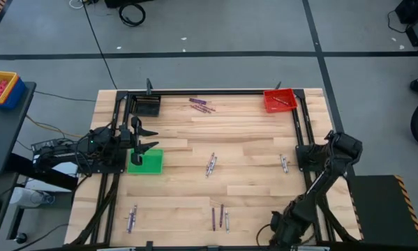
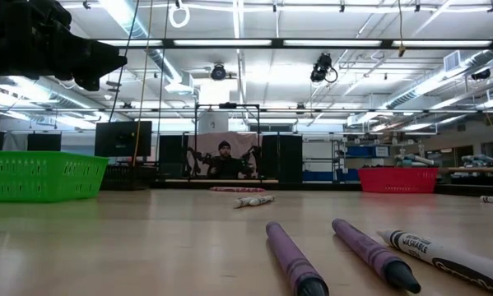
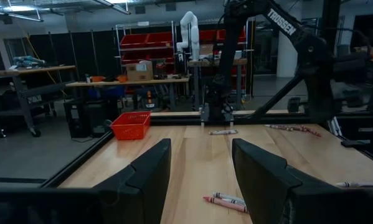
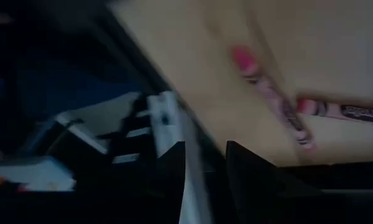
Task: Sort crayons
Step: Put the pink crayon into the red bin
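Crayons lie scattered on the wooden table: purple ones at the far middle, a pair at the centre, two at the right, some near the front left and front middle. My left gripper is open and empty, high above the far edge of the green bin. My right gripper is open and empty, low at the table's front edge, right of the front-middle crayons; its wrist view shows two pinkish crayons lying on the wood ahead of it.
A black bin stands at the far left and a red bin at the far right, with a crayon in it. A black frame runs along the table's far edge and sides. A person sits in the room behind.
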`<state>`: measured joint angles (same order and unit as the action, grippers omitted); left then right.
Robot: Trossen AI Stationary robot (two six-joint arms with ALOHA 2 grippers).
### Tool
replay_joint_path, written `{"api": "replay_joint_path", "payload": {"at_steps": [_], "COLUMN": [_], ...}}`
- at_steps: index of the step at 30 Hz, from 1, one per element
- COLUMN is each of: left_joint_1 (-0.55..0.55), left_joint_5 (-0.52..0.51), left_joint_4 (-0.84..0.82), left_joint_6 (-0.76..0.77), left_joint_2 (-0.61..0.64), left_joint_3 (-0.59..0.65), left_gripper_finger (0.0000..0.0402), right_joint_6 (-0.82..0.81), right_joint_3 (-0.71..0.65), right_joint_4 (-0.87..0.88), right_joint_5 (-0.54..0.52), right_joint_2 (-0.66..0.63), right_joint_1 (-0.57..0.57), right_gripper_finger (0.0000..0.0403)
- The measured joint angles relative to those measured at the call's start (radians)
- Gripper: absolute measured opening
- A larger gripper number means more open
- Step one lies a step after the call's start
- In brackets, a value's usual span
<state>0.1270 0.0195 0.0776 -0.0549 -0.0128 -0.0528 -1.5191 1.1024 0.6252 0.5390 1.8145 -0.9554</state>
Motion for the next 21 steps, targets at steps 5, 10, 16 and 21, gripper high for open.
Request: {"api": "replay_joint_path", "payload": {"at_steps": [5, 10, 16, 21], "left_joint_1": [0.000, 0.000, 0.000, 0.000], "left_joint_5": [0.000, 0.000, 0.000, 0.000], "left_joint_4": [0.000, 0.000, 0.000, 0.000], "left_joint_6": [0.000, 0.000, 0.000, 0.000], "left_joint_2": [0.000, 0.000, 0.000, 0.000], "left_joint_3": [0.000, 0.000, 0.000, 0.000], "left_gripper_finger": [0.0183, 0.0183, 0.0183, 0.0183], "right_joint_6": [0.131, 0.267, 0.222, 0.266], "right_joint_3": [0.136, 0.152, 0.116, 0.070], "right_joint_4": [0.105, 0.133, 0.233, 0.175], "right_joint_5": [-0.228, -0.435, -0.435, -0.434], "right_joint_2": [-0.020, -0.018, -0.017, -0.017], "right_joint_1": [0.023, -0.076, -0.144, -0.150], "right_gripper_finger": [0.0120, 0.0121, 0.0139, 0.0154]}}
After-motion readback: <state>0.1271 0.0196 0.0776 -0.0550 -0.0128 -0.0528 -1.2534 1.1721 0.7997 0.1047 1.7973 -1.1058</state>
